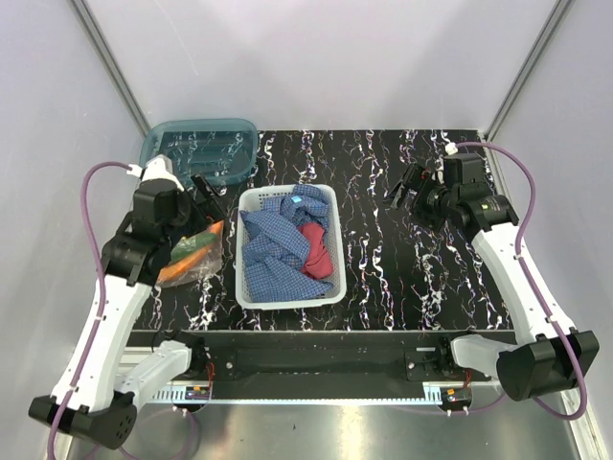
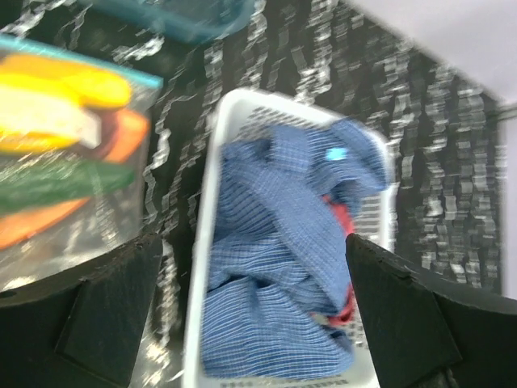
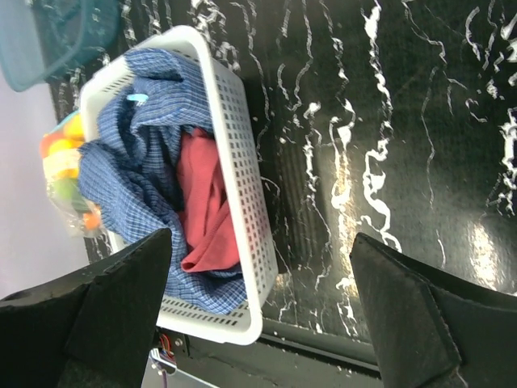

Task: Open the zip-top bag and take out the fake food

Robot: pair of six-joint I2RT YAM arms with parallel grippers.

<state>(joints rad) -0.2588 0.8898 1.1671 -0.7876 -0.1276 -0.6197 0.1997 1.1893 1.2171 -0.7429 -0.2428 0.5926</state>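
The zip-top bag (image 1: 192, 251) lies on the table at the left, beside the white basket. It is clear with a teal zip strip (image 2: 81, 63). The fake food (image 2: 69, 97) shows through it as yellow, orange and dark green pieces. The bag also shows at the left edge of the right wrist view (image 3: 69, 174). My left gripper (image 1: 209, 195) is open and empty, held above the bag's far end and the basket's left rim (image 2: 250, 323). My right gripper (image 1: 402, 192) is open and empty over bare table right of the basket (image 3: 258, 315).
A white perforated basket (image 1: 332, 287) in the middle holds a blue checked cloth (image 1: 273, 244) and a red cloth (image 1: 316, 249). A teal translucent bin (image 1: 199, 149) stands at the back left. The table is black with white marbling (image 1: 393, 259).
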